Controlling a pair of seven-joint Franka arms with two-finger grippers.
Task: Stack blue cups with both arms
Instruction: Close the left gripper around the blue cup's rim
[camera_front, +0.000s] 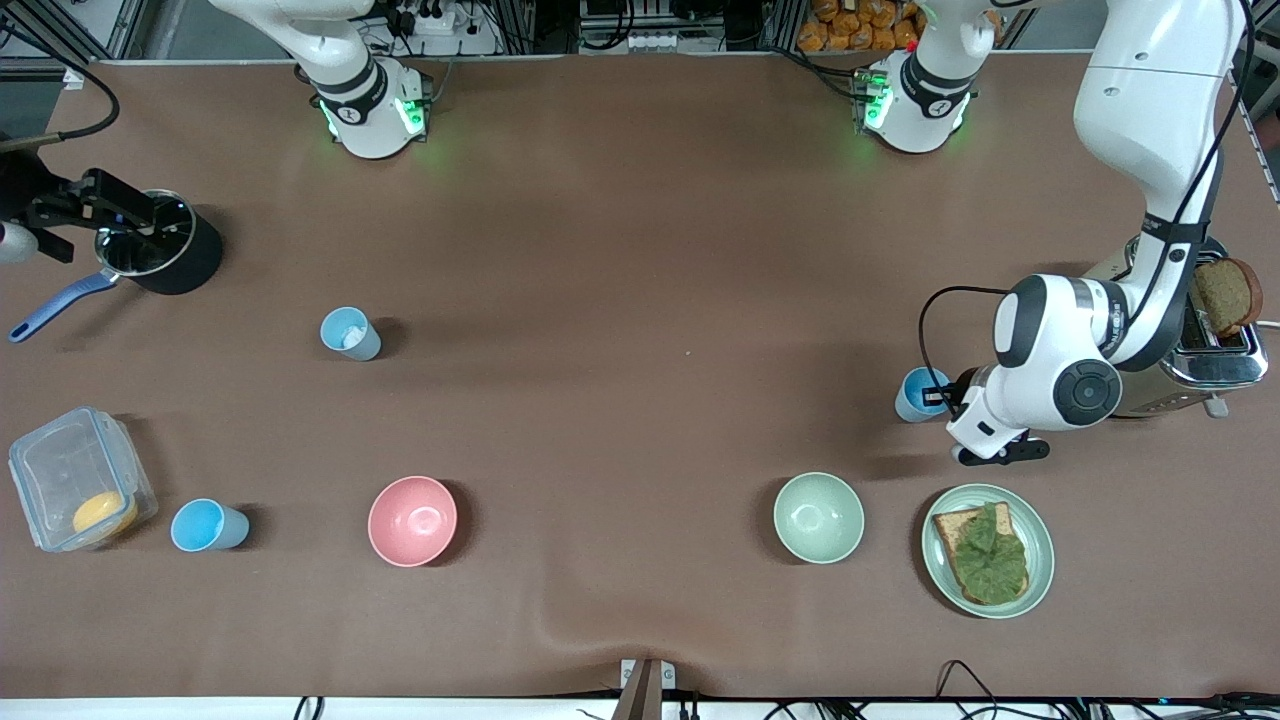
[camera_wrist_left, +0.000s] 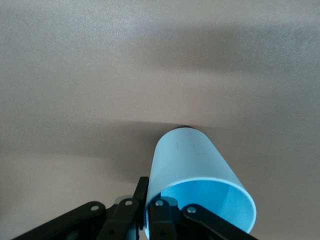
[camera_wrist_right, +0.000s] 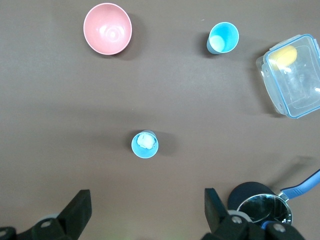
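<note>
**A:** Where are the cups?

**B:** Take the pale green bowl (camera_front: 818, 517) as the marker. One small light-blue plastic cup (camera_front: 915, 394) stands on the brown counter (camera_front: 640, 250), farther from the front camera than that bowl and toward the left arm's end. The left gripper (camera_front: 947, 396) is right at it.

**A:** Does it have hold of it?

**B:** Yes. In the left wrist view its jaws are drawn in on the rim of that cup (camera_wrist_left: 197, 185), one finger (camera_wrist_left: 139, 192) outside the wall and the other inside the mouth, so the wall is pinched between them. The left gripper (camera_wrist_left: 148, 197) is nearly closed, with only the thin wall in the gap.

**A:** And the others?

**B:** A second light-blue tumbler with something white inside (camera_front: 349, 333) stands well toward the right arm's end from the green bowl, and farther from the camera than it. A third light-blue cup (camera_front: 207, 525) stands at about the bowl's distance from the camera, past the pink bowl (camera_front: 412, 520), beside a clear lidded plastic box (camera_front: 78, 480).

**A:** The right arm?

**B:** It waits. The right gripper (camera_wrist_right: 145, 212) hangs high over the counter with its jaws spread wide and empty; the cup with the white thing in it (camera_wrist_right: 145, 144) shows beneath it, and the black saucepan with a blue handle (camera_wrist_right: 265, 207) near one finger.

**A:** Anything else near the bowl?

**B:** A green plate carrying bread topped with a lettuce leaf (camera_front: 987, 550) is just beside it, toward the left arm's end.
</note>
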